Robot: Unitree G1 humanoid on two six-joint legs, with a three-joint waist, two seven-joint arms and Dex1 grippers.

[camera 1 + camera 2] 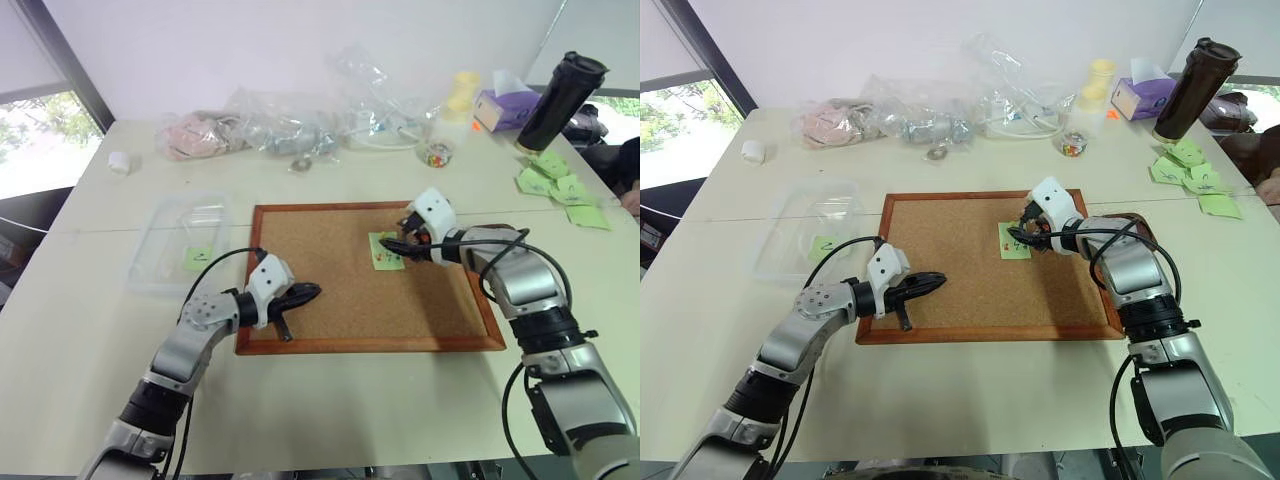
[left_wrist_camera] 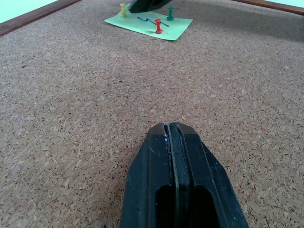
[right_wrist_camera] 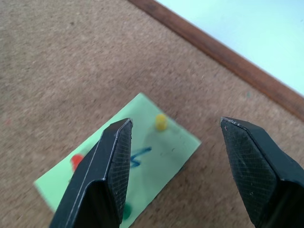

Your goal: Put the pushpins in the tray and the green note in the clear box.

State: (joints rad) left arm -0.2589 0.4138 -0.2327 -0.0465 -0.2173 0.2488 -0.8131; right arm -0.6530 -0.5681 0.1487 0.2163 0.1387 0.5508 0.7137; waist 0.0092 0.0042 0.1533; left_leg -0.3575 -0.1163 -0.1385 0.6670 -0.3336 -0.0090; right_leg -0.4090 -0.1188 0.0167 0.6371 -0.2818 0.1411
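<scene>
Corkboard (image 1: 330, 290) on pale table (image 1: 330, 430) — window (image 1: 40, 140) left.

rough, grainy cork of the corkboard (image 1: 330, 275) in glossy wood frame; matt paper green note (image 2: 149, 24)

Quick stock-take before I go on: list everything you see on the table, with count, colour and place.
corkboard: one, wood-framed, table centre
green note: one, pinned on the corkboard
pushpins: three, red, green, yellow, stuck in the green note
clear box: one, left of the corkboard, a green slip inside
loose green notes: several, far right
plastic bags: several, clear, far edge
tissue box: one, purple
dark tumbler: one
left gripper: fingers shut, over the corkboard
right gripper: fingers open, above the green note
</scene>
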